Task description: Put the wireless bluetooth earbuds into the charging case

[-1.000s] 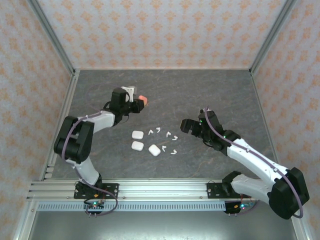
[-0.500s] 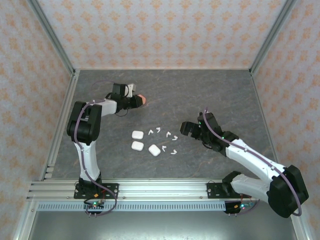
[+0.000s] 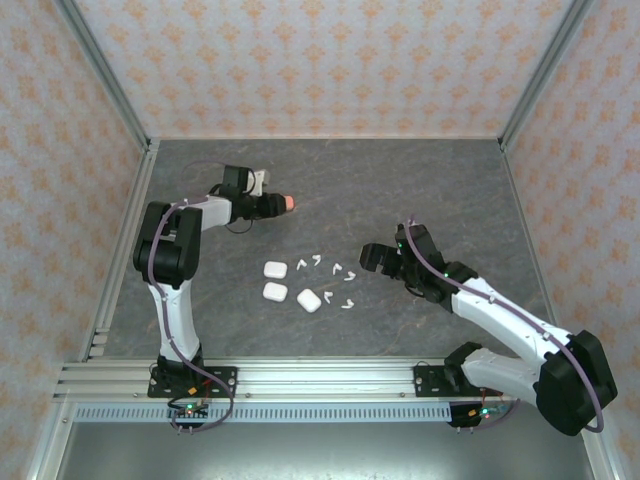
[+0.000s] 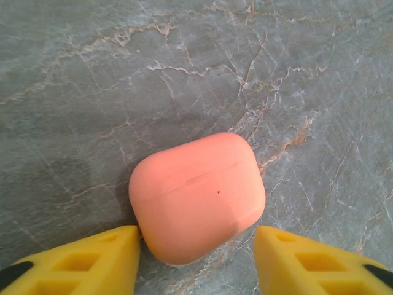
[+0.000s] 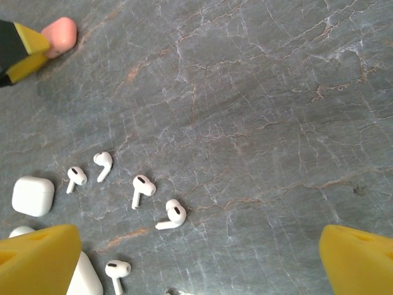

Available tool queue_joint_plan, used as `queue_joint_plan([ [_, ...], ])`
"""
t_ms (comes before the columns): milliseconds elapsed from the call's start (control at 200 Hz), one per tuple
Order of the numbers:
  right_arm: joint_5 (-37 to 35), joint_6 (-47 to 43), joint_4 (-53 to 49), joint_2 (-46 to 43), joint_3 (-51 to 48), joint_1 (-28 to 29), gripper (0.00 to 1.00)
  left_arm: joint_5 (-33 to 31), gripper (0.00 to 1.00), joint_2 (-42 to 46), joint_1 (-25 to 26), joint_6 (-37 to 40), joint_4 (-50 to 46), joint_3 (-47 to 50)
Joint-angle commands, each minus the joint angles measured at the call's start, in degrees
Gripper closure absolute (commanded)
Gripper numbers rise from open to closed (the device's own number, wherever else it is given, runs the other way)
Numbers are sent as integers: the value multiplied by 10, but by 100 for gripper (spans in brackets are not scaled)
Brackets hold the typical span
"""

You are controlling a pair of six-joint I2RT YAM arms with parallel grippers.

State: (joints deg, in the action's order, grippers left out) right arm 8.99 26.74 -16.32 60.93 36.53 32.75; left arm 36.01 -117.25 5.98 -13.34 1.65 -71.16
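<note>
Your left gripper (image 4: 198, 261) is half open, pink case (image 4: 196, 196) between the jaws, one jaw touching it; arm stretched forward. Your right gripper (image 5: 199, 264), spread wide, hovers above white earbuds (image 5: 142, 187) just ahead-left.

The salmon-pink charging case (image 4: 196, 193) lies closed and flat between the fingers of the left gripper (image 3: 277, 203), touching one of them. The white earbuds (image 5: 142, 187), stemmed and L-shaped, lie scattered on their sides ahead of the right gripper (image 5: 196, 264). They are grouped toward its finger at the wrist view's left, near the closed white cases (image 5: 32, 195).
</note>
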Motion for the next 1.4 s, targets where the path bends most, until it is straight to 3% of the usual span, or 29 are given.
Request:
queue_joint_plan([
  [0,-2,-39,-39,0,30,11,1,-31,44,60,-8,15,-8,8],
  [230,-20,-88,-104,37,85,74,7,-60,37,217,-9,-23,77,123],
  [420,-32,-100,-138,121,141,155,12,-86,31,393,-9,-75,135,255],
  [571,-56,-115,-158,220,204,223,14,-147,21,540,-8,-96,102,341],
  [741,-65,-145,-209,352,307,279,17,-208,9,669,-9,-98,3,393],
  [1026,-66,-171,-269,471,402,298,25,-247,6,758,-11,-124,-51,447],
  [1396,-36,-175,-265,517,414,298,36,-248,5,753,-11,-111,-65,439],
])
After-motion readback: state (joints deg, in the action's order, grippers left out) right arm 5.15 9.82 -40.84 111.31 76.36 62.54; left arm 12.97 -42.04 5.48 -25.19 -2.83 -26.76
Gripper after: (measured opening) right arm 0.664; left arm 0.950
